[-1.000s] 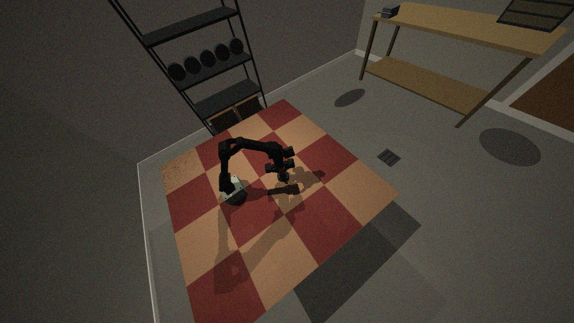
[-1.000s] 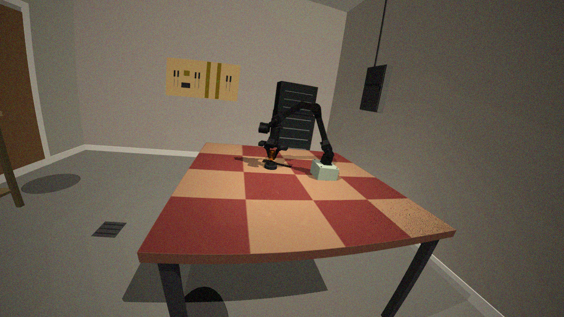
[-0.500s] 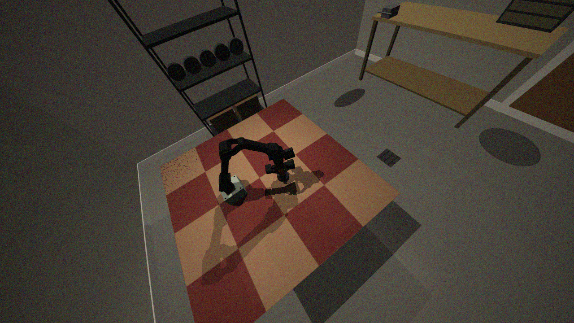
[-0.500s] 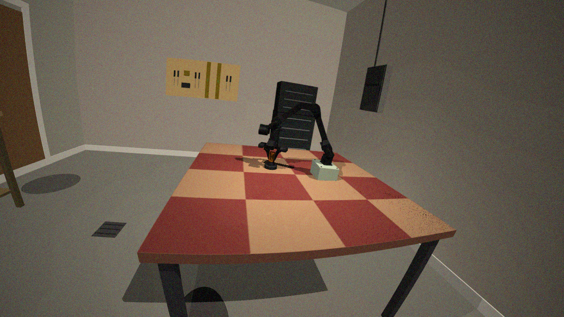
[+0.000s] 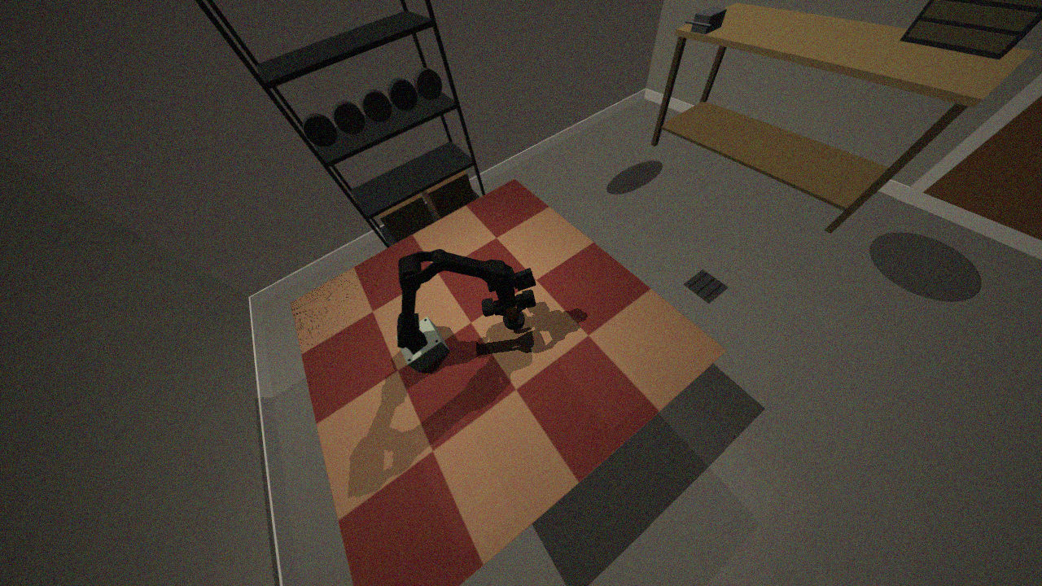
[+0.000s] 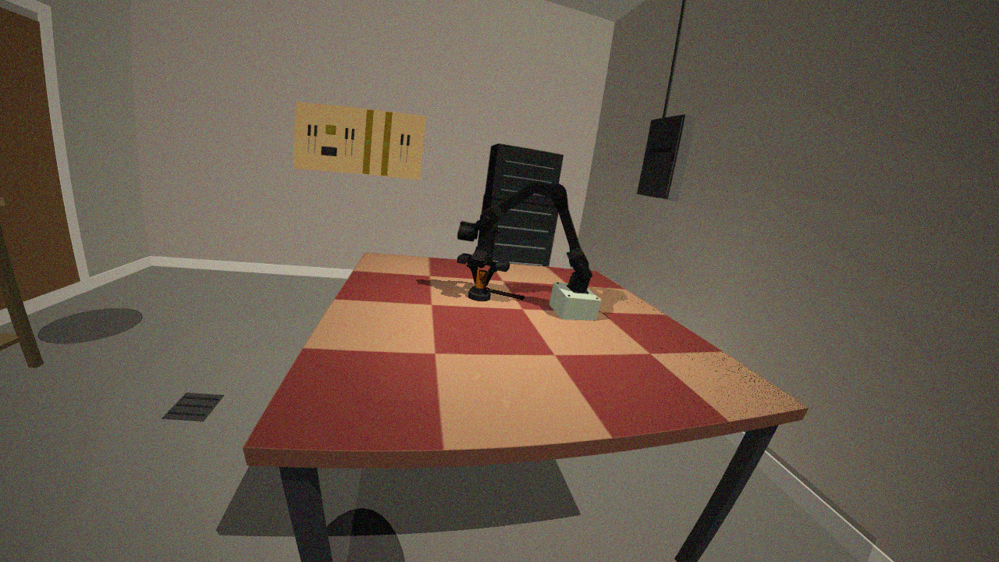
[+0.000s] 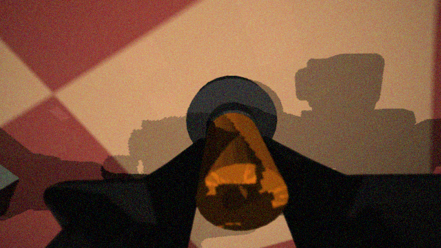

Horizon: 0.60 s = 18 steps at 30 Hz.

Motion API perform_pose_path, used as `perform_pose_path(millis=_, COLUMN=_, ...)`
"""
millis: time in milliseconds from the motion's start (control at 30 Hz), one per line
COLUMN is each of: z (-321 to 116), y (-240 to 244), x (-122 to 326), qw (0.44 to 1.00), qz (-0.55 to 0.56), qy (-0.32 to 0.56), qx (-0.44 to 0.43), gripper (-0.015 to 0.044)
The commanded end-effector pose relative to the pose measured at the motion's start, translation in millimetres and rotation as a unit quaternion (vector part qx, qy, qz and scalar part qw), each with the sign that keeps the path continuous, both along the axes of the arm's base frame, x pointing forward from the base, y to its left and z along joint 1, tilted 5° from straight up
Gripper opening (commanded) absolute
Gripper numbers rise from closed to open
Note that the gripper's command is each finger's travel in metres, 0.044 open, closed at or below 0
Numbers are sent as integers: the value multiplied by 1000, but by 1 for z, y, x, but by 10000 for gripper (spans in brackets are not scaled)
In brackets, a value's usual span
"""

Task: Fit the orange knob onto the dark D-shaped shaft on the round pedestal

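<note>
The orange knob point(image 6: 481, 276) point(image 7: 241, 172) stands upright between the fingers of my gripper point(image 6: 481, 282) point(image 7: 233, 142), which is shut on it. The dark round pedestal point(image 5: 514, 321) point(image 6: 479, 296) point(image 7: 231, 90) stands on the table directly under the knob. In the wrist view the knob's lower end lies inside the raised dark ring at the pedestal's middle. I cannot tell whether the knob touches the pedestal or sits a little above it. The D-shaped shaft and its flat side are hidden by the knob. The knob's hole is also hidden.
The checkered red and tan table point(image 5: 473, 502) point(image 6: 503, 391) carries the arm's pale green base box point(image 5: 437, 351) point(image 6: 574, 304), to one side of the pedestal. Shadows of the arm fall around the pedestal. A shelf rack point(image 5: 404, 178) and a wooden bench point(image 5: 823, 50) stand beyond the table.
</note>
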<state>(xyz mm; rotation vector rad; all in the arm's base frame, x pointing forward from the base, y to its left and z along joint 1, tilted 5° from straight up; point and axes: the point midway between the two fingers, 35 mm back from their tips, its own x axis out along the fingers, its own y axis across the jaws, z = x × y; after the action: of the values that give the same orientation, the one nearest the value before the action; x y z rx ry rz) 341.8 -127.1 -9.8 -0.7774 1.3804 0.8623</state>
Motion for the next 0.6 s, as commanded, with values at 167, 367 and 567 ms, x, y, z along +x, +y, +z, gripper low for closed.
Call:
perform_pose_path(millis=167, z=0, y=0, x=0, qw=1000, qz=0, qy=0, qx=0, gripper=236)
perform_pose_path(millis=367, z=0, y=0, x=0, qw=1000, qz=0, qy=0, qx=0, gripper=394)
perform_pose_path(millis=567, z=0, y=0, x=0, qw=1000, qz=0, qy=0, qx=0, gripper=440)
